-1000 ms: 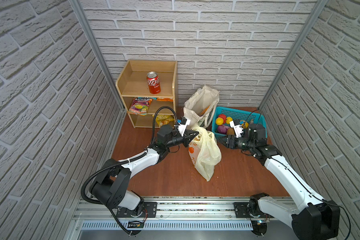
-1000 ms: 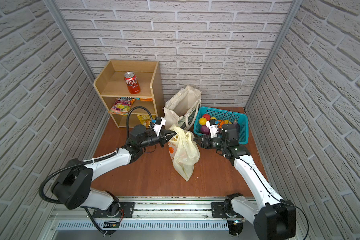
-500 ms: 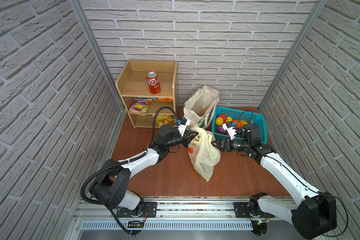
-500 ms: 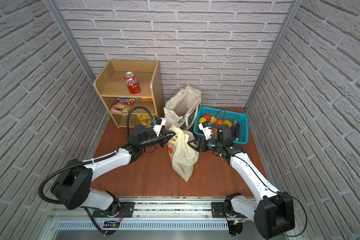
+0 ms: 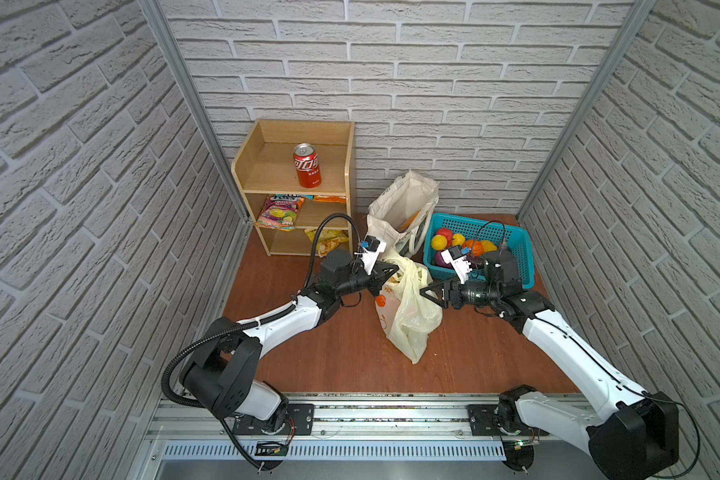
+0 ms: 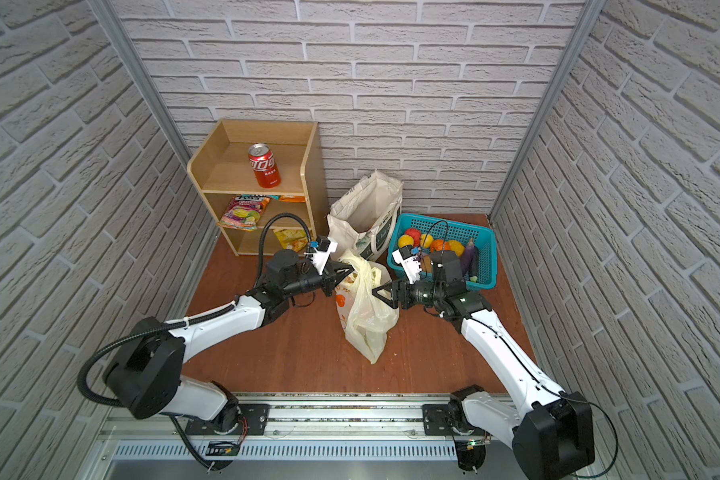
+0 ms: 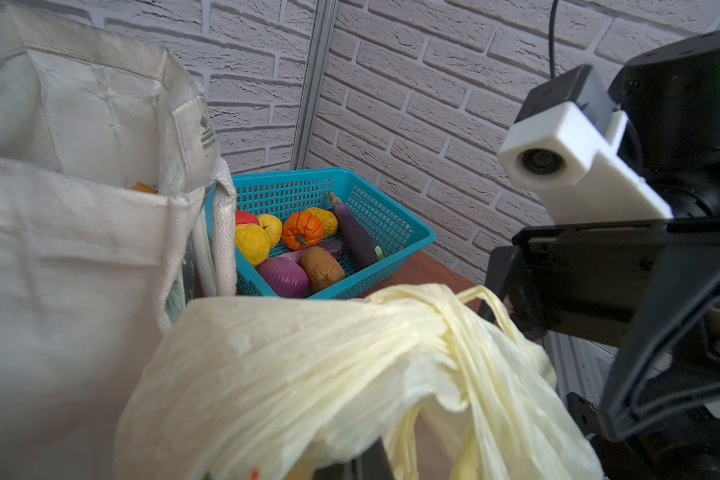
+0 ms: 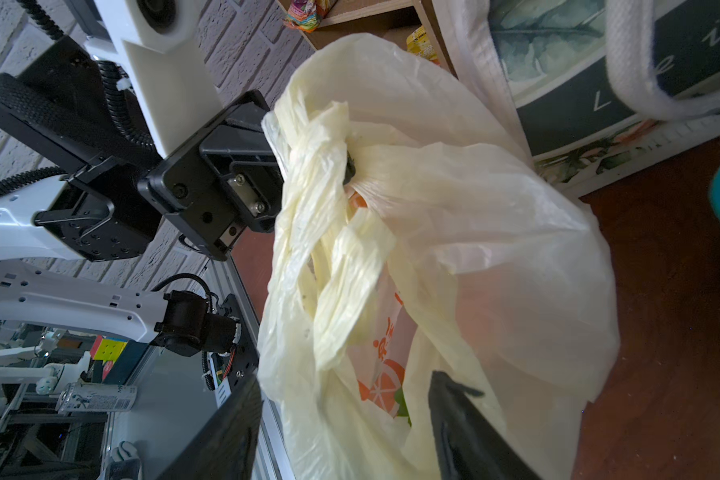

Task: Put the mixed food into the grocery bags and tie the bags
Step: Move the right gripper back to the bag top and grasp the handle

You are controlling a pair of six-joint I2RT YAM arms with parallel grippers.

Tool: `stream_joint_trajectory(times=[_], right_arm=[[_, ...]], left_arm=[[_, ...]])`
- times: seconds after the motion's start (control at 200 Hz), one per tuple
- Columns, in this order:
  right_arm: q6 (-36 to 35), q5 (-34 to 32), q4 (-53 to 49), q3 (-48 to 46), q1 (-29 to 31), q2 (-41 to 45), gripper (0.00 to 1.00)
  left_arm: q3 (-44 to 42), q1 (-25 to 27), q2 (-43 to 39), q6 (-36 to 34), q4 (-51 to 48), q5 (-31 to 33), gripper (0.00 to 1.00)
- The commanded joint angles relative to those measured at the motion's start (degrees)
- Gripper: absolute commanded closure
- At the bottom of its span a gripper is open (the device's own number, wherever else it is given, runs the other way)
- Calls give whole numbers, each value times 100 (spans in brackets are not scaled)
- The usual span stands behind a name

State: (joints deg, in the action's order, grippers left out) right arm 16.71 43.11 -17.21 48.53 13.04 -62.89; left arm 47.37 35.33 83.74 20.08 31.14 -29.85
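Progress: right claw [image 5: 425, 291], jaws apart, has come over from basket [image 5: 481, 224] to plastic bag [image 5: 408, 316] on counter [image 5: 308, 353]; left claw [image 5: 393, 271] stays clamped on its handle. I reckon tying comes next.

1. Tabletop [image 5: 316, 357]: reddish-brown wood board, enclosed by brick-pattern walls on three sides.
2. Shelf unit [image 5: 245, 162]: light wood, three tiers; stands on the tabletop in the back left corner.
3. Top tier: one red cola can [image 5: 307, 165], upright, near the middle.
4. Middle tier: one multicoloured snack packet [image 5: 279, 212] lying flat at the left; an orange packet [image 5: 329, 198] edge at the right.
5. Bottom tier: one yellow packet [image 5: 329, 243].
6. Canvas tote [image 5: 395, 203]: stands open on the tabletop, just beside the shelf unit.
7. Turquoise basket [image 5: 520, 257]: on the tabletop at the back right, touching the tote.
8. Plastic bag [image 5: 412, 316]: pale yellow; lower end rests mid-tabletop.
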Motion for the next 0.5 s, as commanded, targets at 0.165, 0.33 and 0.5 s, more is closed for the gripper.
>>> stream_joint_trajectory(times=[0.165, 0.33, 0.5], right_arm=[[731, -563, 957, -453, -583, 445, 38], [763, -97, 1046, -534, -546, 163, 39], [617, 56, 905, -516, -322, 169, 38]], left_arm=[[70, 17, -17, -194, 59, 58, 100], [75, 19, -5, -223, 51, 49, 100], [115, 34, 67, -232, 76, 37, 100]])
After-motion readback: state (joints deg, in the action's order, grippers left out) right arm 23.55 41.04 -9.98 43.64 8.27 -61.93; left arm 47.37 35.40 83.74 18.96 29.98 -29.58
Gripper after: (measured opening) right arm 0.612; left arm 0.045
